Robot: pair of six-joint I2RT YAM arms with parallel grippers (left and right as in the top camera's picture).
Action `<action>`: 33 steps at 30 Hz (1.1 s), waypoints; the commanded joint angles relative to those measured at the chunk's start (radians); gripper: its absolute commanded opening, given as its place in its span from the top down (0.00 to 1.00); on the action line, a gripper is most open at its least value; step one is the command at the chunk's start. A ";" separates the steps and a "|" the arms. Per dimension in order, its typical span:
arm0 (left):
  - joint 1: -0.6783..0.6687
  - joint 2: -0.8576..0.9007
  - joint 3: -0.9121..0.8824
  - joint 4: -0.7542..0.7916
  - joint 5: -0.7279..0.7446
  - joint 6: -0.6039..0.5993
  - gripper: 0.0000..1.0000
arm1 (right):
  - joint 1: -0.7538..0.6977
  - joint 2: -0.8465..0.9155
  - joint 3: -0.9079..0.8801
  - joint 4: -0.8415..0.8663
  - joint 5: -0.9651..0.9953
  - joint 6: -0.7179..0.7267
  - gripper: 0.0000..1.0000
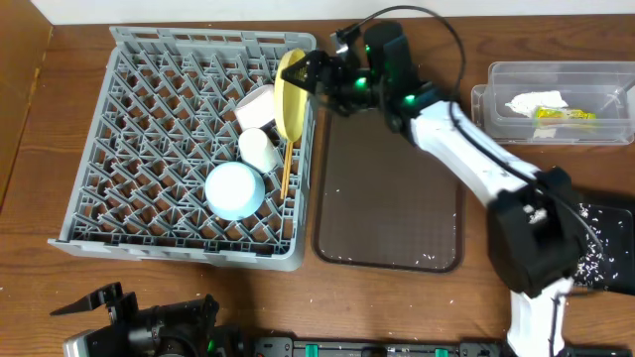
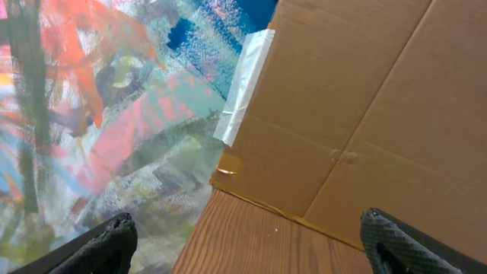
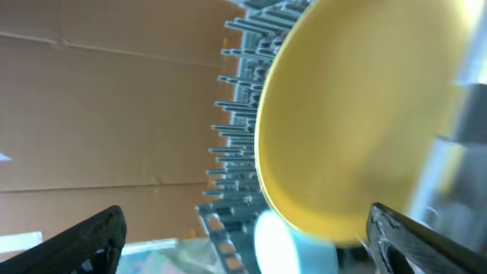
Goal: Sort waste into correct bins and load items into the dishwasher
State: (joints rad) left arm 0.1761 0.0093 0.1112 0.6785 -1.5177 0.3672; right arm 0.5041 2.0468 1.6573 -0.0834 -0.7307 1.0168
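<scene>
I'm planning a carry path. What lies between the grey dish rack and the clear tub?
Overhead view: the dark brown tray lies between the dish rack and the clear tub, and the right arm reaches over it.

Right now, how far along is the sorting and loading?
Done: napkin and wrapper lie in the clear tub; pink bowl, blue bowl, cup and chopsticks sit in the rack. In hand: the open right gripper is at the yellow plate, standing on edge in the rack. Left: a few crumbs on the brown tray.
</scene>
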 commanded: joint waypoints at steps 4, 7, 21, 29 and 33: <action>0.002 -0.005 0.016 0.005 -0.051 0.006 0.05 | -0.119 -0.336 0.018 -0.371 0.200 -0.344 0.01; 0.002 -0.005 0.016 0.004 -0.051 0.006 0.05 | -0.175 -0.438 0.018 -0.599 0.310 -0.484 0.01; 0.002 -0.005 0.016 0.005 -0.051 0.006 0.05 | -0.229 -0.707 0.013 -1.358 0.457 -0.877 0.05; 0.002 -0.005 0.016 0.004 -0.051 0.006 0.05 | -0.228 -0.900 -0.119 -1.404 0.455 -0.964 0.01; 0.002 -0.005 0.016 0.005 -0.051 0.006 0.05 | -0.228 -1.002 -0.226 -1.394 0.450 -0.916 0.01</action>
State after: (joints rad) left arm 0.1761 0.0093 0.1112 0.6785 -1.5173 0.3676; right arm 0.2714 1.0977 1.4902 -1.4799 -0.2874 0.1009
